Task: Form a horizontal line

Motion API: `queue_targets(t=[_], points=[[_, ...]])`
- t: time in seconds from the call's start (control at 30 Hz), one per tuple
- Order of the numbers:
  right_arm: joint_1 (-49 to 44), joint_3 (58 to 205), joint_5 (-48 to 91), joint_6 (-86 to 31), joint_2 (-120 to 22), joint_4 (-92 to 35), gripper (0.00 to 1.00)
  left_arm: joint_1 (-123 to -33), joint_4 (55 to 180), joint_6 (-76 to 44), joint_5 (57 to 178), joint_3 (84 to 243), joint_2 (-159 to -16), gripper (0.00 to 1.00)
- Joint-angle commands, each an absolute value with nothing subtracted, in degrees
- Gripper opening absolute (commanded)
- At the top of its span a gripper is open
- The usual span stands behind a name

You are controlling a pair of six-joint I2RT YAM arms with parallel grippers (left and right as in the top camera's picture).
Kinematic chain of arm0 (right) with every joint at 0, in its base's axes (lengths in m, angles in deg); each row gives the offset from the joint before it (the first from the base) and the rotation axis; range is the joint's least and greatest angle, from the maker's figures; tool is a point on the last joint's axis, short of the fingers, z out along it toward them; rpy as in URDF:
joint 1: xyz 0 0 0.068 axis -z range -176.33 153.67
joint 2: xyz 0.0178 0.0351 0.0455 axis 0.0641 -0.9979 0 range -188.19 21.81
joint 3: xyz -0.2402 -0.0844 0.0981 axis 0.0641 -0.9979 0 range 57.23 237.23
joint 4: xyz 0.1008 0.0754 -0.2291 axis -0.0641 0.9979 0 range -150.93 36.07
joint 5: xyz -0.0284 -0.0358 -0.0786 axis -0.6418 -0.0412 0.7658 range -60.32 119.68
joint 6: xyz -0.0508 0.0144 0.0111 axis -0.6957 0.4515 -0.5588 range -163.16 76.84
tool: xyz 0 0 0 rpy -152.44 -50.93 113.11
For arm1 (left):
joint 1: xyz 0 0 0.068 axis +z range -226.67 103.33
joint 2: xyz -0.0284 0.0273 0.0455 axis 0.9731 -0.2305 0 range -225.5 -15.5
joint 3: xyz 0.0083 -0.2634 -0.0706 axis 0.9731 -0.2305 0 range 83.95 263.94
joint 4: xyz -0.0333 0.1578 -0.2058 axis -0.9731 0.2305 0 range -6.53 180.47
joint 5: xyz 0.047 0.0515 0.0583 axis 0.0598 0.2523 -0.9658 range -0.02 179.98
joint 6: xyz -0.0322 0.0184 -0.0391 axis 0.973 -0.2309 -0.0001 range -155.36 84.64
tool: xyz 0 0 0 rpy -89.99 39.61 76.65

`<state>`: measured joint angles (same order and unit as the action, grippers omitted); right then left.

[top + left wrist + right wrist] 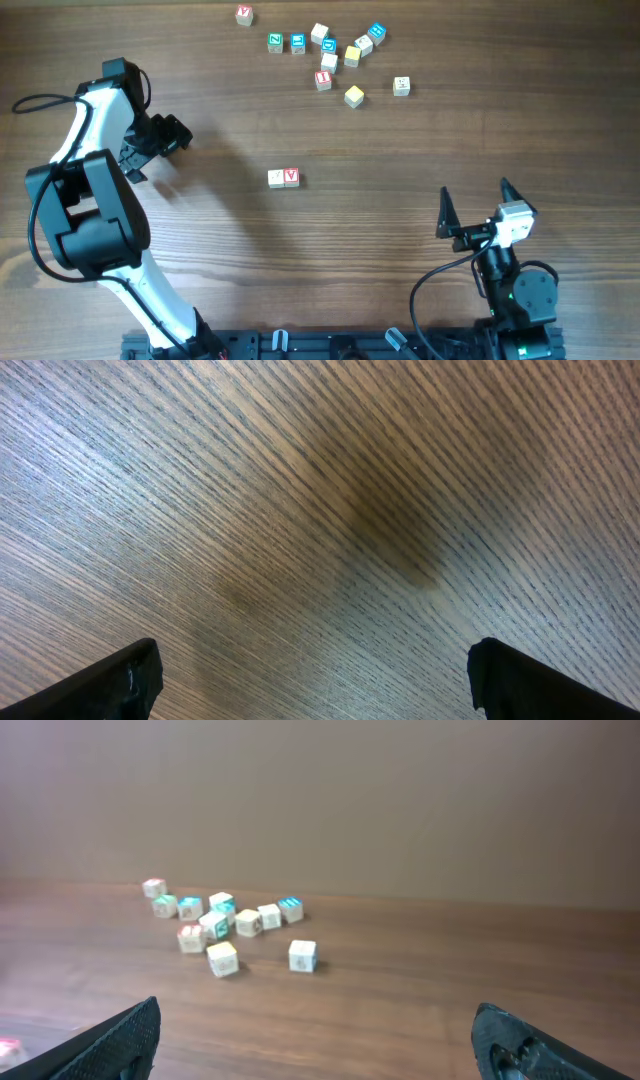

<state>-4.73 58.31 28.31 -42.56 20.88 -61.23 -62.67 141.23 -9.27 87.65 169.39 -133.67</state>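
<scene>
Two letter blocks sit side by side mid-table: a pale one (276, 178) and one with a red V (291, 177). Several more blocks lie scattered at the far side, among them a yellow one (354, 96), a red-lettered one (323, 80) and a lone one (401, 86); the cluster also shows in the right wrist view (222, 958). My left gripper (168, 140) is open and empty over bare wood at the left (315, 680). My right gripper (475, 208) is open and empty at the near right (315, 1040).
One block (244, 15) lies apart at the far edge, left of the cluster. The wooden table (400, 200) fills the view. A black rail (300, 345) runs along the near edge.
</scene>
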Motion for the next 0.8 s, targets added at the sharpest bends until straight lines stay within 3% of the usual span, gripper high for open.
queue_targets(t=[0.0,0.07,0.23,0.47,0.53,0.63,0.77], points=[[-4.5,66.0,26.4,-41.5,18.1,-61.4,1.0,-62.5,141.1,-9.2,86.9,169.3,-133.1,1.0],[-4.5,72.5,25.8,-41.4,13.0,-60.0,1.0,-62.5,141.1,-9.2,86.9,169.3,-133.1,1.0],[-4.5,107.0,19.4,-37.0,-15.3,-48.3,1.0,-62.5,141.1,-9.2,86.9,169.3,-133.1,1.0],[-4.5,155.0,8.4,-37.1,-54.3,-4.9,1.0,-62.5,141.1,-9.2,86.9,169.3,-133.1,1.0],[-4.5,160.4,4.8,-36.9,-62.2,-0.2,1.0,-62.5,141.1,-9.2,86.9,169.3,-133.1,1.0],[-4.5,160.8,-3.5,-28.3,-70.1,-5.1,1.0,-62.5,141.1,-9.2,86.9,169.3,-133.1,1.0],[-4.5,160.7,-4.5,-29.5,-76.1,-4.2,1.0,-62.5,141.1,-9.2,86.9,169.3,-133.1,1.0]])
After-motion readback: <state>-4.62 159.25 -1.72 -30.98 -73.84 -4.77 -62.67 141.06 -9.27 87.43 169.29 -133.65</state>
